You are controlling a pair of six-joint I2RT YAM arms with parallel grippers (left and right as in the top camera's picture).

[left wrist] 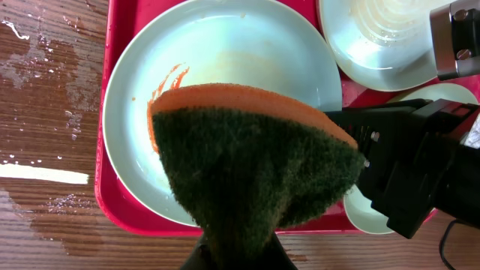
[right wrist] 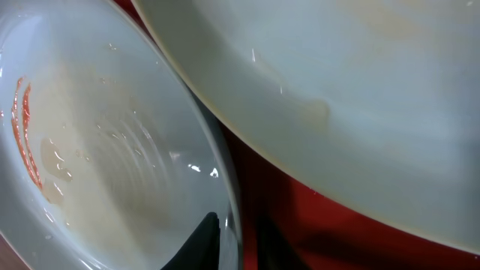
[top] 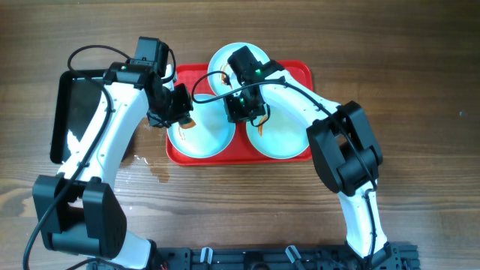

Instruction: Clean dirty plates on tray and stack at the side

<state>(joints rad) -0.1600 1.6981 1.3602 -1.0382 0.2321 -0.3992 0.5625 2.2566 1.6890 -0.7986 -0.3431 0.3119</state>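
The red tray (top: 300, 71) holds three pale plates. My left gripper (top: 178, 112) is shut on a green-and-orange sponge (left wrist: 255, 165), held over the front left plate (left wrist: 225, 60), which has an orange smear near the sponge. My right gripper (top: 246, 114) is down between the plates. In the right wrist view its jaws (right wrist: 236, 247) are closing around the rim of a plate (right wrist: 97, 150) with an orange-red smear, one finger (right wrist: 202, 240) inside it. Another plate (right wrist: 360, 90) fills the upper right. I cannot tell which front plate is between the jaws. The back plate (top: 229, 60) and front right plate (top: 289, 139) lie flat.
A glossy black tray (top: 75, 112) lies left of the red tray, under my left arm. Water streaks and droplets (left wrist: 37, 174) wet the wooden table beside the red tray's left edge. The two grippers are close together over the tray.
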